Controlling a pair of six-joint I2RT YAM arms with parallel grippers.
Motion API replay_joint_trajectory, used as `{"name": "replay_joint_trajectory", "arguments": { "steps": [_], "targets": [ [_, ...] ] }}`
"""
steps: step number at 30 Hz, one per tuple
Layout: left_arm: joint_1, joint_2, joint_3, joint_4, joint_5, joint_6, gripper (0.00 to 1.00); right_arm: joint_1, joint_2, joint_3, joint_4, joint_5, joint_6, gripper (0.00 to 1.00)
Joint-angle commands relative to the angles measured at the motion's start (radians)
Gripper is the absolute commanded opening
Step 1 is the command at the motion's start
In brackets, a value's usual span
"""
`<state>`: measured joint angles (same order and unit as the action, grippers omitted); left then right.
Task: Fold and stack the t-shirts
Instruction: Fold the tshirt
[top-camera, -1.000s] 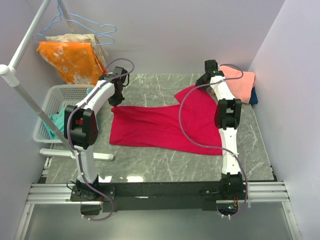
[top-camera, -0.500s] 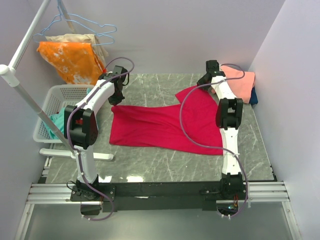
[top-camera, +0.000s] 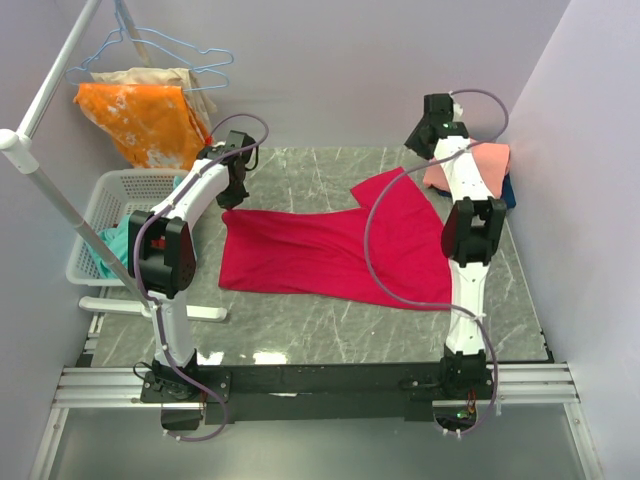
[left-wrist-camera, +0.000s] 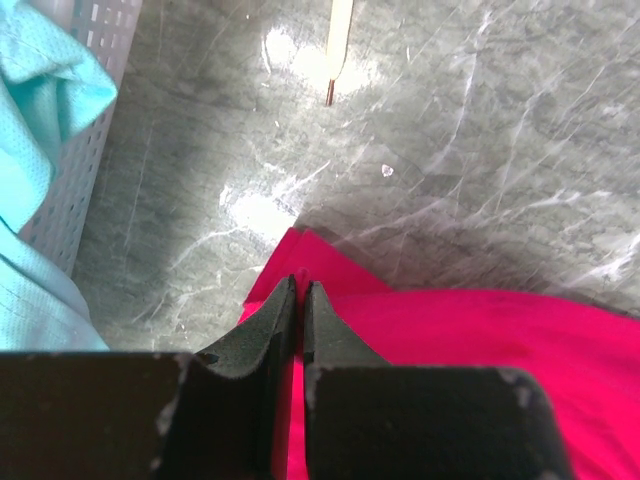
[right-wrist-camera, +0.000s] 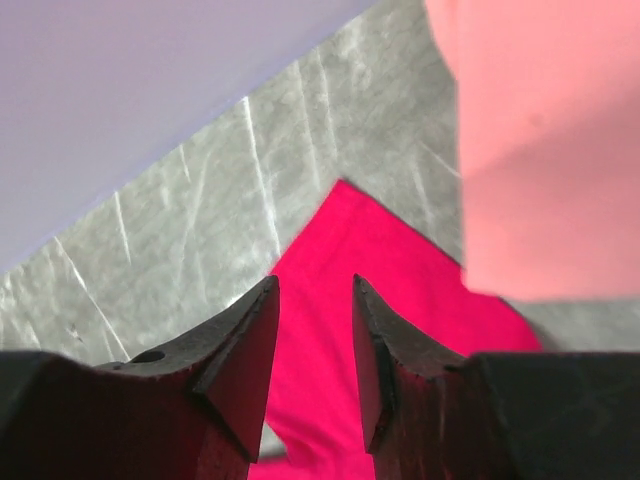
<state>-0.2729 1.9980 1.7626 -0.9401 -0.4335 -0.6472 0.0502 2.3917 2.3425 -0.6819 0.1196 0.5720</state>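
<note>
Across mid-frame the crimson t-shirt lies spread flat. At its upper-left corner the left claw is closed tight, tips at the cloth's edge. Upper right, the right claw hangs part open and empty over the sleeve, beside the salmon-pink t-shirt.

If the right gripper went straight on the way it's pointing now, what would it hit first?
Probably the pointed corner of the large crimson-red cloth t-shirt, which shows right between the open fingertips of the right gripper, though depth is unclear.
</note>
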Motion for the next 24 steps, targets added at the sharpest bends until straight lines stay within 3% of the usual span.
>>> {"name": "replay_joint_trajectory", "arguments": {
  "steps": [1, 6, 9, 16, 24],
  "targets": [
    [-0.005, 0.002, 0.060, 0.014, -0.039, 0.009, 0.02, 0.010, -0.123, -0.118, -0.157, 0.069, -0.092, 0.41],
    [-0.005, 0.002, 0.049, 0.015, -0.050, 0.006, 0.01, 0.013, -0.340, -0.511, -0.064, 0.124, -0.127, 0.41],
    [-0.005, 0.002, 0.040, 0.017, -0.053, 0.004, 0.02, 0.014, -0.471, -0.647, -0.045, 0.115, -0.144, 0.41],
    [-0.005, 0.012, 0.037, 0.012, -0.054, -0.002, 0.01, 0.014, -0.603, -0.839, -0.054, 0.069, -0.144, 0.41],
    [-0.005, 0.005, 0.028, 0.014, -0.050, -0.008, 0.01, 0.020, -0.582, -0.977, -0.041, 0.037, -0.143, 0.41]
  ]
}}
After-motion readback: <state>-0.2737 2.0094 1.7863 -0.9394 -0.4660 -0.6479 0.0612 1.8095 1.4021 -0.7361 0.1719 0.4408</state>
